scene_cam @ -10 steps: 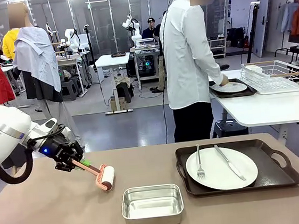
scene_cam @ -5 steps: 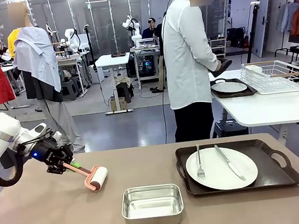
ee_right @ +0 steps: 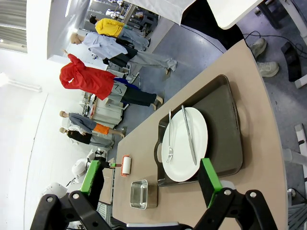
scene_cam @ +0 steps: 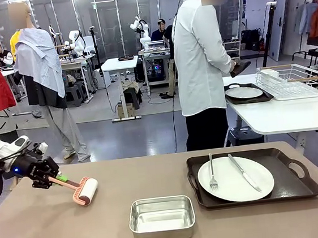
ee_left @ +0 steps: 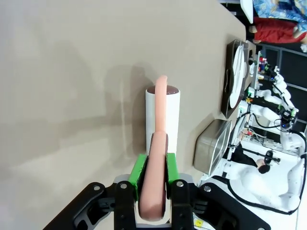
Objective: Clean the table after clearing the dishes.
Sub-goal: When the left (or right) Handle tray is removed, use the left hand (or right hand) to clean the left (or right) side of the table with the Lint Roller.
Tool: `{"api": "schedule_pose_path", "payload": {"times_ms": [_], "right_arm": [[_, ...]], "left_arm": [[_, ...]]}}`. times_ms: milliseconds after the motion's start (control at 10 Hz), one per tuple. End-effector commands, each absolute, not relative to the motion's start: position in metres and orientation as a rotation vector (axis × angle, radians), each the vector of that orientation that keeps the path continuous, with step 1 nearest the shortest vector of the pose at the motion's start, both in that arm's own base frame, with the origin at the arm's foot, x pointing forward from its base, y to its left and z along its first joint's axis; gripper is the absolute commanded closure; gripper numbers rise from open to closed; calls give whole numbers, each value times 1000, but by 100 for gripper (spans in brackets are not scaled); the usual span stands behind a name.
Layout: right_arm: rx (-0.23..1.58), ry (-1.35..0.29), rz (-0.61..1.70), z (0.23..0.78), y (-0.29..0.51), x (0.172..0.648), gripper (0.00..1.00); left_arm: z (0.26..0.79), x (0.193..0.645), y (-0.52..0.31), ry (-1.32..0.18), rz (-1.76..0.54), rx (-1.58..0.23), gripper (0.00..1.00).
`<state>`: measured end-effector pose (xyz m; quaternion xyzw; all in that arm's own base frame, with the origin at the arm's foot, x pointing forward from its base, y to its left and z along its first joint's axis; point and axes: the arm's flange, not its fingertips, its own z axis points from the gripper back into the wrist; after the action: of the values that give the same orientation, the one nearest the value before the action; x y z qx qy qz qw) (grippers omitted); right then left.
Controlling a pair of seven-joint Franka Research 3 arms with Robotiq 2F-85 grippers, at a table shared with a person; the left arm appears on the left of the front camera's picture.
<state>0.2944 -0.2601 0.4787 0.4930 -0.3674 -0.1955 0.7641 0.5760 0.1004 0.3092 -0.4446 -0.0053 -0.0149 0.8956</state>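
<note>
My left gripper [scene_cam: 52, 178] is shut on the pink handle of a lint roller [scene_cam: 87, 190], whose white head rests on the brownish table [scene_cam: 57, 232] near its left side. In the left wrist view the green pads [ee_left: 139, 168] clamp that handle [ee_left: 154, 182] and the roller [ee_left: 163, 117] lies on the tabletop. One white plate [scene_cam: 235, 178] with a fork [scene_cam: 212, 173] and a knife [scene_cam: 244, 172] sits on a dark tray [scene_cam: 293, 181] at the table's right. A second plate [scene_cam: 244, 93] on a tray rests on the white side table. My right gripper [ee_right: 151, 165] hangs open, high up, off to the right of the plate [ee_right: 184, 143].
A small steel pan [scene_cam: 162, 217] stands near the front middle of the table. A person in a white shirt [scene_cam: 201, 63] stands beyond the far edge, turned toward the white table with a wire dish rack [scene_cam: 291, 80]. Clothed mannequins stand at the far left.
My left arm has pulled back to the left, dragging the roller leftward across the table. The person's hand has lifted off the plate on the white table.
</note>
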Motion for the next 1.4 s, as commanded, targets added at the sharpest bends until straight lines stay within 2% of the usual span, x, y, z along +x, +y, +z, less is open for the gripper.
{"api": "schedule_pose_path", "payload": {"times_ms": [0,500,900,1200,1300], "right_arm": [[1076,-825,-407,478,-260,294,0],[1076,-825,-407,478,-260,294,0],[1076,-825,-407,478,-260,294,0],[1076,-825,-407,478,-260,294,0],[1076,-825,-407,478,-260,294,0]], "left_arm": [[312,565,113,-15,-79,-904,78],[352,554,178,-113,-37,-780,78],[397,539,216,-139,-37,-597,78],[448,521,209,-185,-87,-634,78],[415,538,221,-150,-69,-611,78]]}}
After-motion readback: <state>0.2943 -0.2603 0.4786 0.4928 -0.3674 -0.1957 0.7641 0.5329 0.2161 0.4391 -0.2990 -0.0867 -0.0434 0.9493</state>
